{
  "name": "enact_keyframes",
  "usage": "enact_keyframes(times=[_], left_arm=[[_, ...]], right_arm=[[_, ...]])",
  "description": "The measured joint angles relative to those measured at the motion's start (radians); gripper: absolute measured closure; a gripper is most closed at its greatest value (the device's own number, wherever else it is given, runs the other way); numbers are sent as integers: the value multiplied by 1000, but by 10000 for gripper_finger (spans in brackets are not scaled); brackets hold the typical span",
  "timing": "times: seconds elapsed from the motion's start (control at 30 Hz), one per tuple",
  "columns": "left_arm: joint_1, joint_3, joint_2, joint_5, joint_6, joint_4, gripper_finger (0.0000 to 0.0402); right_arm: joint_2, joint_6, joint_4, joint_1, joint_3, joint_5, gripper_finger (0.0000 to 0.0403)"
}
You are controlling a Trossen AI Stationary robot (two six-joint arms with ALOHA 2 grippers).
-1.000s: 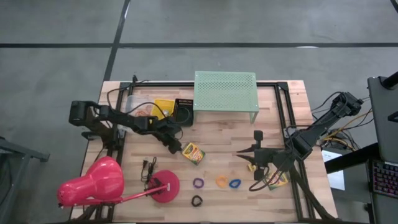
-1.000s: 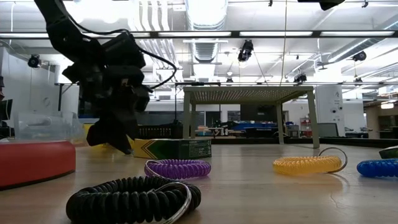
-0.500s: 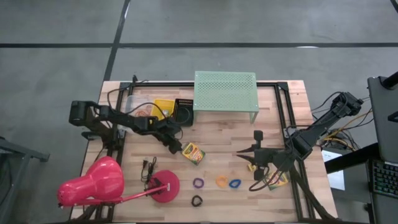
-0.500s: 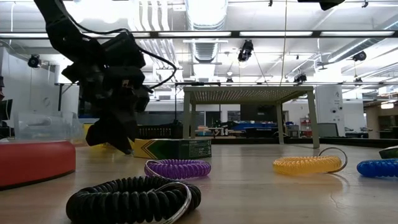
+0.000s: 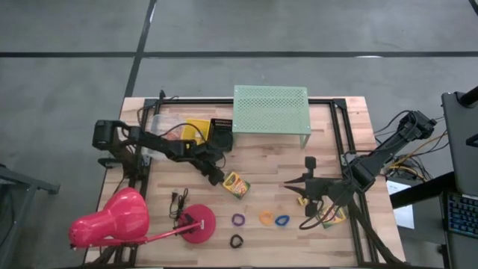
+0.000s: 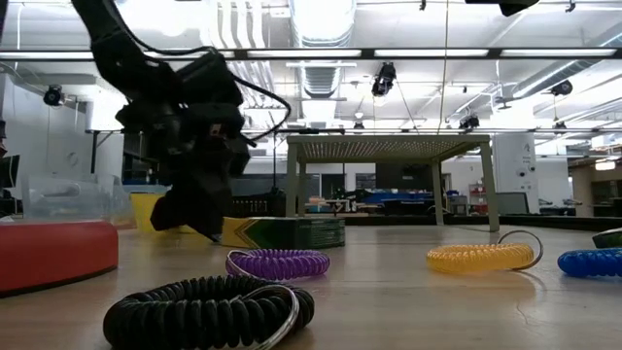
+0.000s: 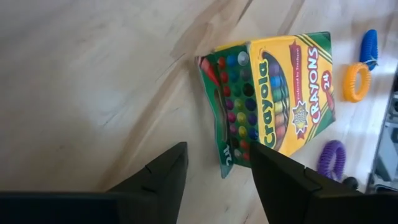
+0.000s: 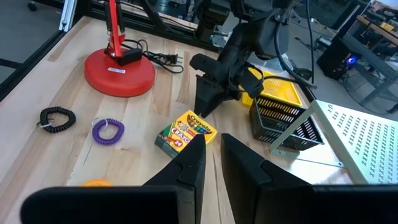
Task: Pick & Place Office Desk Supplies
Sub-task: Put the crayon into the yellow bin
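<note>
A yellow-and-green crayon box (image 5: 235, 184) lies flat on the table's middle, also in the left wrist view (image 7: 283, 93). My left gripper (image 5: 218, 178) stands open at the box's left end, slanting down; its fingertips (image 7: 217, 149) straddle the box's near corner. Purple (image 5: 238, 220), orange (image 5: 265, 217), blue (image 5: 281, 220) and black (image 5: 236, 240) ring loops lie near the front edge. My right gripper (image 5: 309, 163) waits raised at the right, shut, with nothing between its fingers (image 8: 213, 155). A second crayon box (image 5: 334, 215) lies under the right arm. My left gripper meets the crayon box only with one finger (image 7: 273, 174), which stands against the corner of the box's green end (image 7: 244, 149). The fingers slant down from the table's left side. The box lies flat on the table, its yellow face up.
A mint-green perforated shelf (image 5: 270, 109) stands at the back. Yellow (image 5: 196, 128) and black (image 5: 221, 133) baskets and a clear container (image 5: 166, 133) sit behind the left arm. A pink desk lamp (image 5: 112, 220) with a red base (image 5: 199, 224) fills the front left corner.
My left gripper has gone down and toward the table's right edge, up to the crayon box. The box has slid a little toward the right edge and still lies flat.
</note>
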Motion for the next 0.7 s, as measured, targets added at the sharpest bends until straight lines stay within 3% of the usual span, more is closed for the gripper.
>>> enact_keyframes(times=[0.7], left_arm=[[15, 15, -37, -22, 0, -62, 230]], right_arm=[[0, 0, 0, 0, 0, 0, 355]])
